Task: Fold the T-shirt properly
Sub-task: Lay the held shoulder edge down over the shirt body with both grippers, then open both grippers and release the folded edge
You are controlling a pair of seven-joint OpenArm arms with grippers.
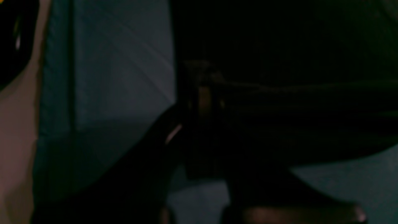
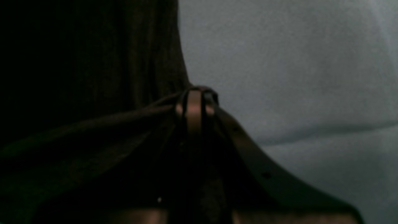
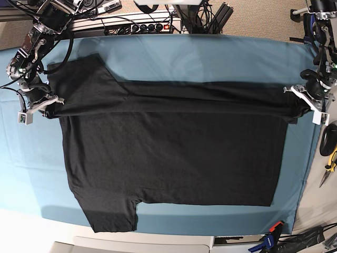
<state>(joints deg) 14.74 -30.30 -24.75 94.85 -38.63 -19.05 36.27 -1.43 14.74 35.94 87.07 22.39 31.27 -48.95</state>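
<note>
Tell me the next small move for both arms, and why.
Probably open both tools together. The left tool and right tool each pinch one end of a raised fold across the large black cotton T-shirt, and the lower half lies flat on the teal cloth.

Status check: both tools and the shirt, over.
Left tool and right tool shut on black cotton T-shirt. One long fold raised across teal cloth. Nothing in the way.

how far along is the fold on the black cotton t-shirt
Early. The black cotton T-shirt lies spread on the teal cloth, far edge lifted into a lengthwise fold. The left gripper and right gripper each pinch one end. Near sleeve and remaining folds are still undone.
</note>
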